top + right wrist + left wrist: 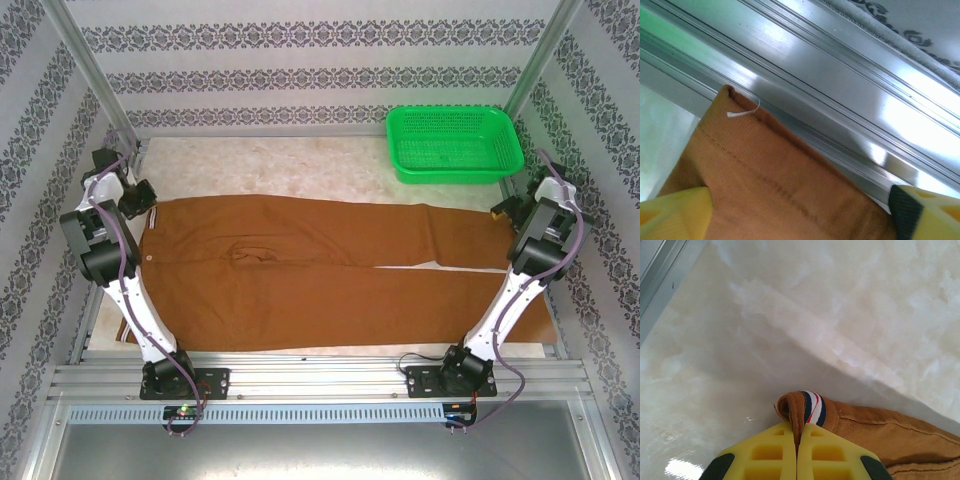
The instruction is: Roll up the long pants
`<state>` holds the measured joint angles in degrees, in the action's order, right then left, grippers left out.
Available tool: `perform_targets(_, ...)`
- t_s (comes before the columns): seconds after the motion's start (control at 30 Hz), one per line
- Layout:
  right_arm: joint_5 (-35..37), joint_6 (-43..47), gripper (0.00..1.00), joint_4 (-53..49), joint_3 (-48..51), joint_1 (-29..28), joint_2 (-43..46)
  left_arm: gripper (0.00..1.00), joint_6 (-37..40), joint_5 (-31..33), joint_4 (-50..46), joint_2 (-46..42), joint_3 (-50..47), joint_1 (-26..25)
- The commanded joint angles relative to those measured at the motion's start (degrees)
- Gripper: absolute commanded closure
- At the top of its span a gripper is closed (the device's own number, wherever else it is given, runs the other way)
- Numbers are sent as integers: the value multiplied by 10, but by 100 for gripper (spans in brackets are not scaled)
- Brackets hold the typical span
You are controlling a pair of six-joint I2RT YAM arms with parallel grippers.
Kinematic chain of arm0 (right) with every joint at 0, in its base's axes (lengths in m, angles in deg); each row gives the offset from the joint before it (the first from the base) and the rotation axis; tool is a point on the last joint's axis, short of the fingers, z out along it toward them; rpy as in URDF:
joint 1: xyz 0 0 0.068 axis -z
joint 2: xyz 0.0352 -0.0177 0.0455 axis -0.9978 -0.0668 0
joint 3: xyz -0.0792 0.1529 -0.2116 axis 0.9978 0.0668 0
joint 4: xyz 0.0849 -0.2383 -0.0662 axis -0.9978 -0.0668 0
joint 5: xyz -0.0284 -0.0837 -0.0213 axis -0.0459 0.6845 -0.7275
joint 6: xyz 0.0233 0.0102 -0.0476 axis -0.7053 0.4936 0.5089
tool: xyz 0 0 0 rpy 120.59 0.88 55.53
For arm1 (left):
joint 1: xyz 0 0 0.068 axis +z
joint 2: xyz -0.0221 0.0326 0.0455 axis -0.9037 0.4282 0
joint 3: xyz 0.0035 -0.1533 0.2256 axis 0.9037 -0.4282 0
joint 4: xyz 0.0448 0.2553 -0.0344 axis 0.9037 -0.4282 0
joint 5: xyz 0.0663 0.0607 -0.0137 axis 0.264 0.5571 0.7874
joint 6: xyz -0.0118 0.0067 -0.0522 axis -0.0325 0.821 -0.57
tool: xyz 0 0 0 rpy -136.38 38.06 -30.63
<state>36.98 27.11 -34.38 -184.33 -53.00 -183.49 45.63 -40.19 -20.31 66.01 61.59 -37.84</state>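
The long pants (320, 270) lie flat across the table, rust-brown, waist at the left and legs running right. My left gripper (140, 205) is at the far waist corner. In the left wrist view its yellow jaws (797, 432) are shut on a fold of the waistband (880, 435), beside a navy, white and red striped loop (812, 407). My right gripper (503, 210) is down on the table at the far leg's hem. It (800, 210) stands open, its fingers (675, 210) wide apart on either side of the brown hem (775, 170), which has a small white thread at its corner.
A green plastic basket (455, 145) sits at the back right of the pale marble-patterned table (300, 165). An aluminium frame rail (840, 100) runs right beside the hem at the right edge. Patterned walls close in the sides and back.
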Motion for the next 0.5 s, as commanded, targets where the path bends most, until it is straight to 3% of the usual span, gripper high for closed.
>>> perform_targets(0.0, -40, -10, 50, 5, -43, 12, -66, 100, 9, 5, -29, -5, 21, -17)
perform_targets(0.03, -44, -12, 91, 2, -50, 12, -70, 100, 9, 7, -31, -2, 23, -17)
perform_targets(0.07, -40, -19, 100, 2, -47, 12, -67, 100, 10, 10, -32, -1, 24, -17)
perform_targets(0.27, -11, -30, 100, 75, 72, -13, 37, 100, -2, 29, -14, -21, 8, -17)
perform_targets(0.47, -3, -10, 100, 80, 96, -58, 105, 100, -42, 77, -18, -44, 21, -2)
